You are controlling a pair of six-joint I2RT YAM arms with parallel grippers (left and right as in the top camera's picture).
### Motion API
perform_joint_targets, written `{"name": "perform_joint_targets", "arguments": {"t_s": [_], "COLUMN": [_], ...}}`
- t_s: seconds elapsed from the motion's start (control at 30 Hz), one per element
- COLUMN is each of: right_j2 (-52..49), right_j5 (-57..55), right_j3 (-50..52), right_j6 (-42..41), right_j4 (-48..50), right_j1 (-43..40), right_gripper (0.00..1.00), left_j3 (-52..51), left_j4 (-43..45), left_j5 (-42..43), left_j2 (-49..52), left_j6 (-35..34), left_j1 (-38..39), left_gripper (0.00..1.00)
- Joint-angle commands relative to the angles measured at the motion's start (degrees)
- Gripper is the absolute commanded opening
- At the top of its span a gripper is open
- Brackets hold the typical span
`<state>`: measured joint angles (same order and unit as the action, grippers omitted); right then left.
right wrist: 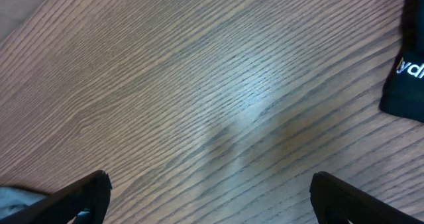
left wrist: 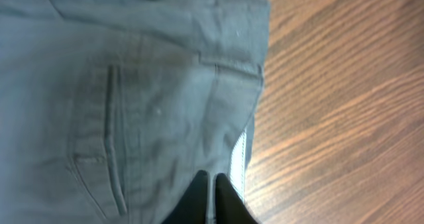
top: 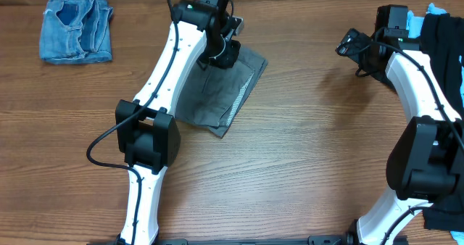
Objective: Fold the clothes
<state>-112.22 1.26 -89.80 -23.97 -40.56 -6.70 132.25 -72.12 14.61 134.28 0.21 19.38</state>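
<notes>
Among the clothes, the folded grey shorts [top: 217, 93] lie on the table left of centre. In the left wrist view the shorts [left wrist: 132, 98] fill the left side, pocket seam and a pale inner edge showing. My left gripper [top: 221, 53] hovers over their far end. Its black fingertips [left wrist: 211, 184] stand together, shut, well above the cloth near the pale edge, with no fold visible between them. My right gripper [top: 348, 43] hangs over bare wood at the right, open [right wrist: 212, 197] and holding nothing.
Small folded denim shorts [top: 76, 29] rest at the far left corner. A black T-shirt [top: 444, 49] with white lettering [right wrist: 407, 78] and a light-blue garment [top: 417, 19] lie at the right edge, behind the right arm.
</notes>
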Motion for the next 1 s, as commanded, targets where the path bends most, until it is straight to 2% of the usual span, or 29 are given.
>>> {"name": "perform_joint_targets", "arguments": {"t_s": [0.0, 0.2, 0.33, 0.6, 0.97], "right_j2": [1.53, 1.53, 1.53, 1.53, 1.53], "right_j5": [0.13, 0.15, 0.15, 0.13, 0.13], "right_j3": [-1.18, -1.18, -1.18, -1.18, -1.18], "right_j6": [-0.09, -0.09, -0.11, -0.11, -0.11], "right_j4": [0.20, 0.20, 0.20, 0.20, 0.20], "right_j1": [0.24, 0.24, 0.24, 0.24, 0.24], "right_gripper": [1.00, 1.00, 1.00, 1.00, 1.00], "left_j3": [-0.81, -5.70, -11.28, -20.00, -31.78], "left_j4": [1.64, 6.08, 13.05, 26.71, 39.93], "left_j5": [1.95, 1.97, 2.32, 12.37, 13.79], "left_j2": [-0.52, -0.50, -0.50, -0.46, -0.39], "left_j6": [0.92, 0.09, -1.09, -1.03, -1.05], "left_j1": [-0.92, -0.39, -0.20, 0.07, 0.63], "left_gripper": [0.04, 0.04, 0.04, 0.04, 0.04]}}
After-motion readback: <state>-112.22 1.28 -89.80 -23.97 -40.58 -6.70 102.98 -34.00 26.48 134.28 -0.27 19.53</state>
